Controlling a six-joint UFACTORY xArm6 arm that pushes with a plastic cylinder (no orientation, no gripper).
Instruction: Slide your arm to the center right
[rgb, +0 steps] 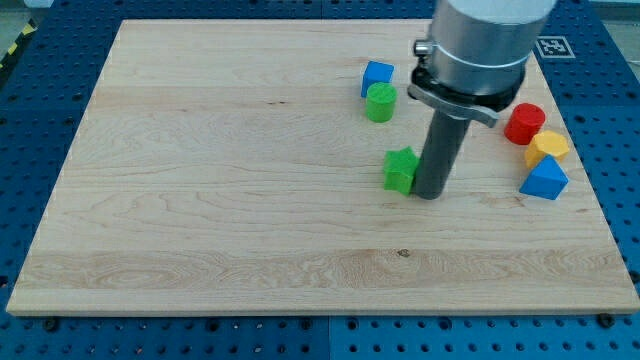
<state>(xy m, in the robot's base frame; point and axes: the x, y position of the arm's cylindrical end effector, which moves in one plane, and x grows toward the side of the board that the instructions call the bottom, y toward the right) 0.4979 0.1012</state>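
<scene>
Tip (430, 193) down on the desk (220, 200), just right of frame centre, touching or all but touching the right side of the green star (401, 169). No jaws on this tool: a plain dark rod, so nothing clenched, nothing held. Rod upright, long axis vertical, under a grey metal collar.

Target, centre right of the desk: bare wood to the right of the tip, toward the right edge at about the tip's own height in frame. Move called for, by judgement: straight rightward, away from the green star.

Crowding that spot, right of frame: red cylinder (524, 123) uppermost, yellow block (547, 147) just below it, blue triangle (544, 179) lowest, close-set, possibly touching. Blue triangle nearly level with the tip; likely to be nudged on a long slide.

Upper middle: blue block (377, 75) with green cylinder (380, 102) tight below it.

Blocks matte, plastic-looking, solid colours. Desk pale wood, visible grain, smooth. Blue perforated surround.
</scene>
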